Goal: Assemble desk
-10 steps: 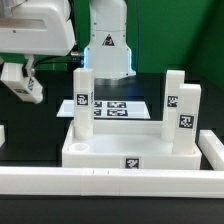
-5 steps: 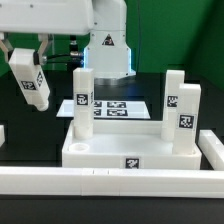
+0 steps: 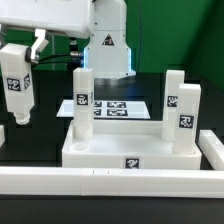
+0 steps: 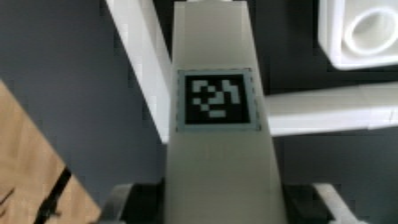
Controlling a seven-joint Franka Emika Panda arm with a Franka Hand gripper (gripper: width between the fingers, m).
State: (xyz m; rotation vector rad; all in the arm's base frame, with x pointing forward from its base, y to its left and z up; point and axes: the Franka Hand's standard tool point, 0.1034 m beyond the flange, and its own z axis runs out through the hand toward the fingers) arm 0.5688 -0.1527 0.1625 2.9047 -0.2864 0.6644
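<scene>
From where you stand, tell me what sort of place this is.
Probably a robot lab bench set up for furniture assembly trials: a black table fenced by long white border bars, a flat white marker board printed with black-and-white tags, and a white plastic desk tabletop with tagged block legs.

I list: tabletop (image 3: pixel 105 152), smooth white plastic, faint sheen; legs (image 3: pixel 83 100), same plastic, matt paper-like tags; held leg (image 4: pixel 217 110), smooth off-white; table (image 3: pixel 45 110), matt black; border bar (image 3: pixel 100 181), smooth white.
</scene>
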